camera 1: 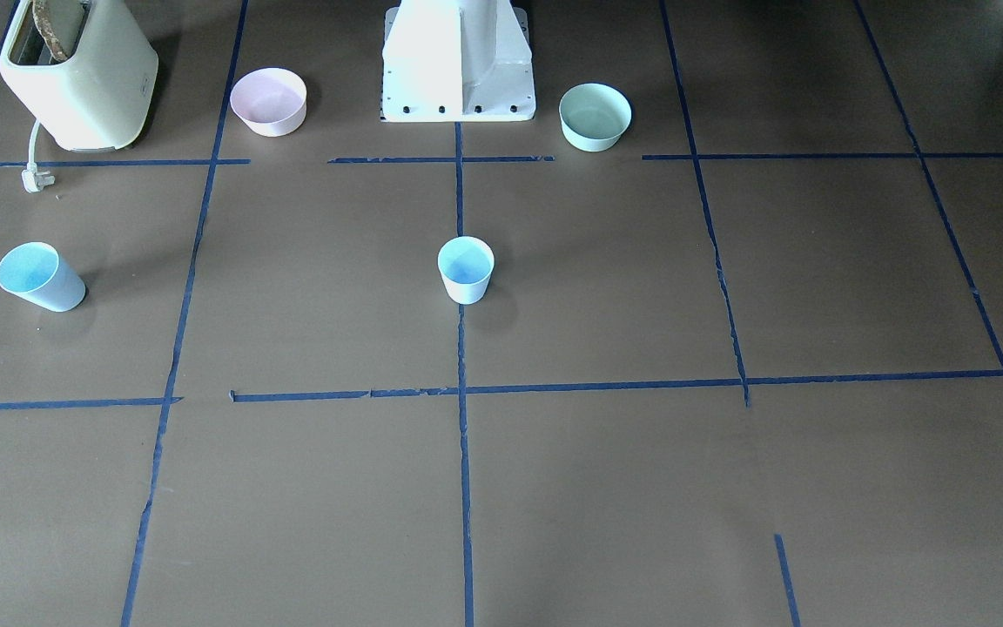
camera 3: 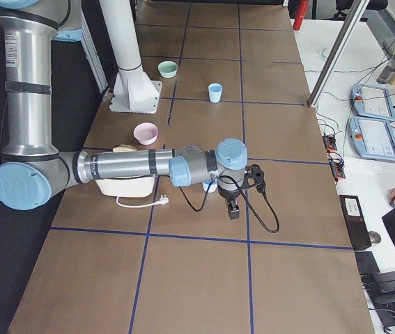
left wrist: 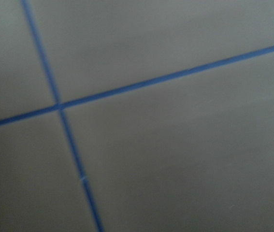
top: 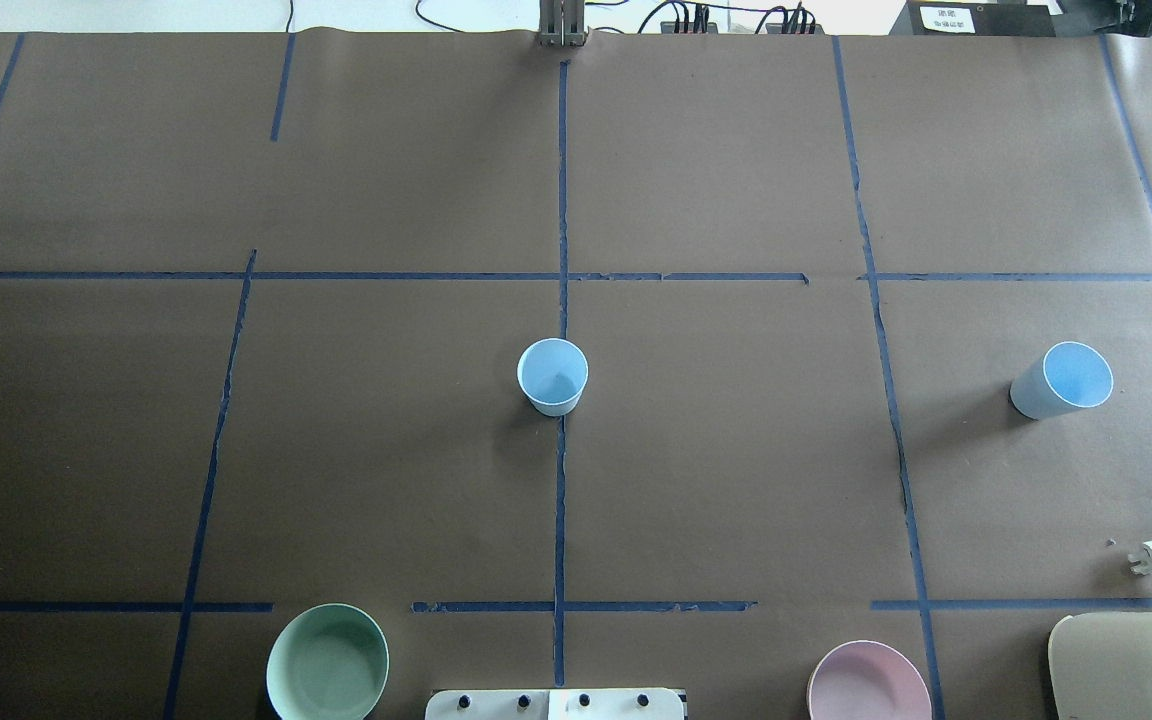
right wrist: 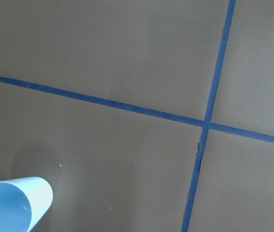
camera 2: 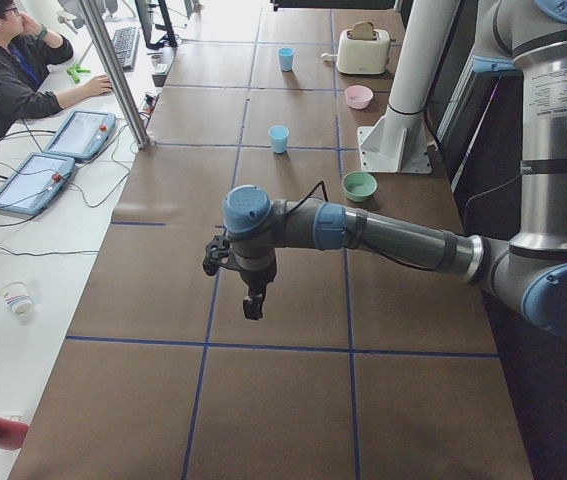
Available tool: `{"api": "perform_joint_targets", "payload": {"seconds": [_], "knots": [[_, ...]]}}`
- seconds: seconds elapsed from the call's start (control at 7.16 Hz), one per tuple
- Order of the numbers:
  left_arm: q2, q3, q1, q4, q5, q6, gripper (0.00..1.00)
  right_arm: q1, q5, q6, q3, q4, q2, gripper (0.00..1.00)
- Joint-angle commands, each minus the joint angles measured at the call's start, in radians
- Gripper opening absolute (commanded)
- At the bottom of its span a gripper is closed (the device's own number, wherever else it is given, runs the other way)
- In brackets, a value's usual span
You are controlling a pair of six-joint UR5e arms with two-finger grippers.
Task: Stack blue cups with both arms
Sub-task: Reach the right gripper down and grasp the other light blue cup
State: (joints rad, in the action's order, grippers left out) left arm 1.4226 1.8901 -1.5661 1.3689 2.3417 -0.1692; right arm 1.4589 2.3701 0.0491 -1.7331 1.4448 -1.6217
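One blue cup (camera 1: pixel 466 270) stands upright at the table's middle, on the centre tape line; it also shows in the overhead view (top: pixel 553 376). The second blue cup (camera 1: pixel 38 277) stands far toward the robot's right (top: pixel 1062 381) and shows at the lower left of the right wrist view (right wrist: pixel 13 205). The left gripper (camera 2: pixel 253 305) hangs above bare table at the robot's left end, far from both cups. The right gripper (camera 3: pixel 233 210) hangs near the second cup. Both grippers show only in the side views, so I cannot tell whether they are open or shut.
A pink bowl (camera 1: pixel 269 101) and a mint-green bowl (camera 1: pixel 595 116) flank the white pedestal (camera 1: pixel 458 61). A cream toaster (camera 1: pixel 79 74) with its loose plug (camera 1: pixel 34 178) stands at the robot's right. Blue tape lines grid the brown table (camera 1: pixel 606 488).
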Motion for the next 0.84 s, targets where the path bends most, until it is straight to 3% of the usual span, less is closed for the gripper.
{"api": "perform_joint_targets", "payload": {"seconds": [0.0,0.42,0.56,0.7], "knots": [[-0.07,-0.005,-0.057,0.018,0.037,-0.015,1.0,-0.088,-0.014,0.242,-0.07,-0.007,-0.007,1.0],[-0.067,0.007,-0.057,0.018,0.045,0.0,1.0,-0.265,-0.084,0.592,-0.077,-0.354,-0.071,1.0],[-0.067,0.007,-0.057,0.019,0.045,0.008,1.0,-0.346,-0.156,0.66,-0.074,-0.435,-0.102,1.0],[-0.067,0.004,-0.057,0.019,0.044,0.007,1.0,-0.377,-0.167,0.663,-0.072,-0.44,-0.112,1.0]]}}
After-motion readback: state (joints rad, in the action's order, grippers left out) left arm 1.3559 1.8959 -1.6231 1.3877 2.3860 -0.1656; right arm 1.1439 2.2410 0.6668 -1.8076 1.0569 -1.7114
